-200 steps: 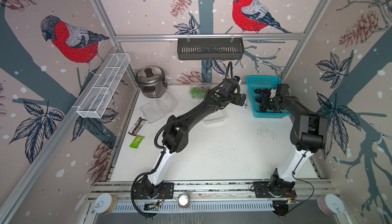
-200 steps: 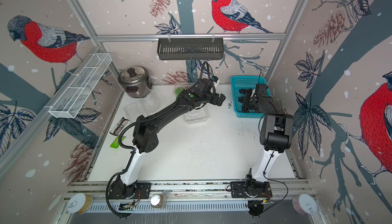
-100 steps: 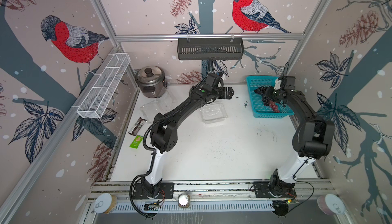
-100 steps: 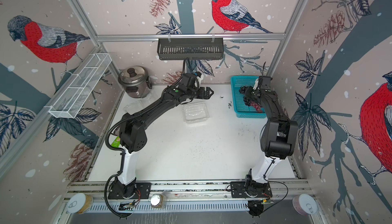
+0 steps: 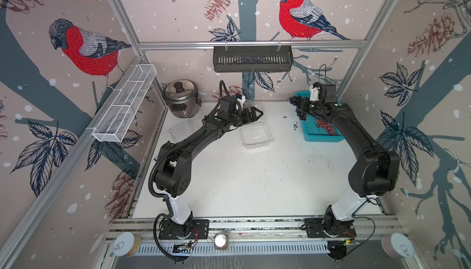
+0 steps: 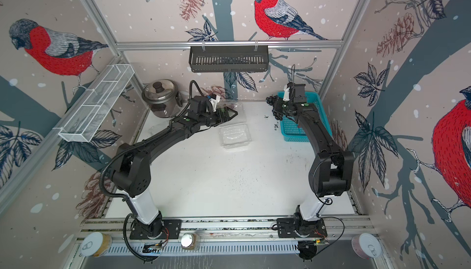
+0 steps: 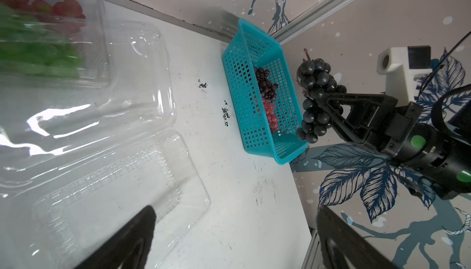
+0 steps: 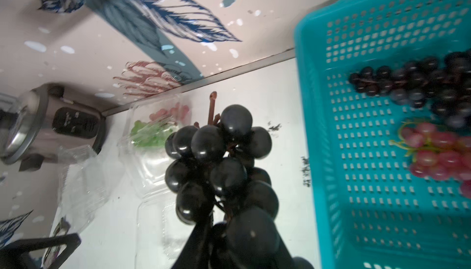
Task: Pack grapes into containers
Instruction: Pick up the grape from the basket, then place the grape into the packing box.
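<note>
Bright and even in both top views, with soft pale shadows on the white table (image 5: pixel 254 178). White glare on the clear box (image 7: pixel 63 117) in the left wrist view, blurry green grapes (image 7: pixel 38 51) close by. Tiny shiny spots on the black grapes (image 8: pixel 216 153), smeared basket (image 8: pixel 382 216) in the right wrist view.

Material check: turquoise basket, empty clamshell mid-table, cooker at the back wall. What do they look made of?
Basket: opaque turquoise plastic, moulded with a grid of holes, slight gloss.
Clamshell: thin clear plastic; the table shows through it and glare catches its ridges.
Cooker: brushed grey metal, likely steel, with a dull sheen; the dark trim is probably plastic.
</note>
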